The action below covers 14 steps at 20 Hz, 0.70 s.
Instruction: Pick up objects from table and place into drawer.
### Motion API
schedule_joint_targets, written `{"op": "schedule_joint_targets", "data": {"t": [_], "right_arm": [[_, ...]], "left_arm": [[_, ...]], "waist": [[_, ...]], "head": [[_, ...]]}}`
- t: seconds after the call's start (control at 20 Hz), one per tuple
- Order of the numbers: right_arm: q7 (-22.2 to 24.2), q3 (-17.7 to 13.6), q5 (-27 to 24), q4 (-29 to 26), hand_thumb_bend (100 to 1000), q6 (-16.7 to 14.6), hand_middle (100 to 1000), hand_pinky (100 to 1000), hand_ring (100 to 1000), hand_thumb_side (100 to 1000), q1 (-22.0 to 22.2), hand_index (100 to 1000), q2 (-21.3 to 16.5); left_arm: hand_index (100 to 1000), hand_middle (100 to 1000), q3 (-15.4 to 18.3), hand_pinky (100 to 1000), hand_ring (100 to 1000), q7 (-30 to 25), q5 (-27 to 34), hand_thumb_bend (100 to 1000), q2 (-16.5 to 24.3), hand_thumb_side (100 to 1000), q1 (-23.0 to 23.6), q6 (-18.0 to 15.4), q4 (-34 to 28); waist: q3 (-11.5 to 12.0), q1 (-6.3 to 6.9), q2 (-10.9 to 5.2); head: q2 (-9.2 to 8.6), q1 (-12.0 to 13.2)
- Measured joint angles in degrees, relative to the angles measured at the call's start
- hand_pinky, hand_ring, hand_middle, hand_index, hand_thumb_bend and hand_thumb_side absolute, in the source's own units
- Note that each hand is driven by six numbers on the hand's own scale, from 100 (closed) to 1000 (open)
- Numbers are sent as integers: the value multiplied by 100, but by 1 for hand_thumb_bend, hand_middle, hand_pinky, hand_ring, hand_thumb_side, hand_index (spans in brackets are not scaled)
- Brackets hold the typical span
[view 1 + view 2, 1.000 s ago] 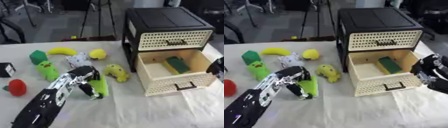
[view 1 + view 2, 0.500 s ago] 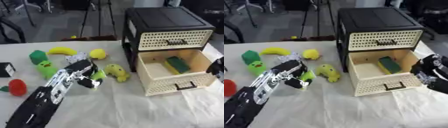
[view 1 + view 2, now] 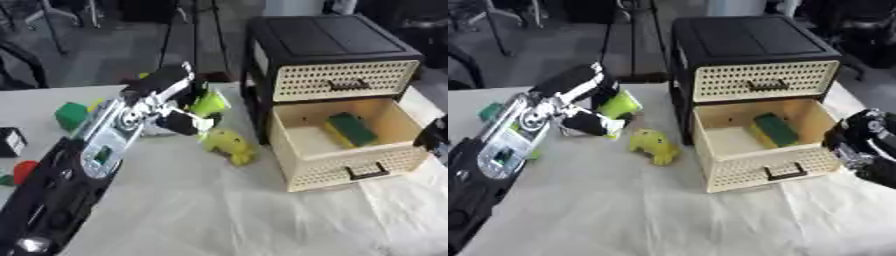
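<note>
From the left eye view, the left hand (image 3: 171,100) is lifted over the white table (image 3: 219,210), fingers and thumb curled round a lime-green toy (image 3: 208,103) that hangs clear of the cloth, just left of the drawer cabinet (image 3: 328,60). Below it a yellow-green frog-like toy (image 3: 229,145) lies on the table, close to the cabinet's lower drawer (image 3: 337,147). That drawer stands pulled out, and a green sponge-like block (image 3: 352,128) rests inside it near the middle. Farther left a green block (image 3: 72,114) sits on the table with a bit of yellow showing beside it, a small black and white cube (image 3: 10,141) sits near the edge, and something red (image 3: 24,170) peeks out from behind the arm. At the far right edge only a dark sliver of the right hand shows.

In the right eye view, the right hand (image 3: 859,145) is plainer: it sits just beside the open drawer's right wall, near its front corner. Its fingers look curled, though from here I cannot tell for sure whether they are closed or whether they touch the drawer. The upper drawer (image 3: 765,80) is pushed in, with its dark handle facing forward. The held lime-green toy shows here too, up against the left hand's palm.
</note>
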Motion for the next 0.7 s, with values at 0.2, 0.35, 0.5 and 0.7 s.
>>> {"op": "schedule_joint_targets", "data": {"t": [0.2,0.35,0.5,0.7], "right_arm": [[126,142,-64,-5,100,-67,241,100,141,873,-241,565,52],[229,241,-108,-30,100,-115,242,100,141,874,-413,565,102],[313,297,-147,-51,100,-143,242,100,140,876,-533,564,149],[394,331,-186,-57,100,-162,241,100,139,877,-642,564,211]], "left_arm": [[484,322,-32,452,341,348,-289,313,-466,286,-405,-129,645],[496,335,-30,460,354,602,-556,333,-741,292,-596,-329,1129],[526,366,-18,476,381,796,-771,386,-902,302,-670,-519,1410],[718,547,-20,589,559,953,-1074,719,-1021,449,-681,-755,1557]], "waist": [[-408,3,151],[-663,34,253],[-829,62,346],[-928,91,409]], "head": [[-86,183],[-170,289],[-249,343],[-302,375]]}}
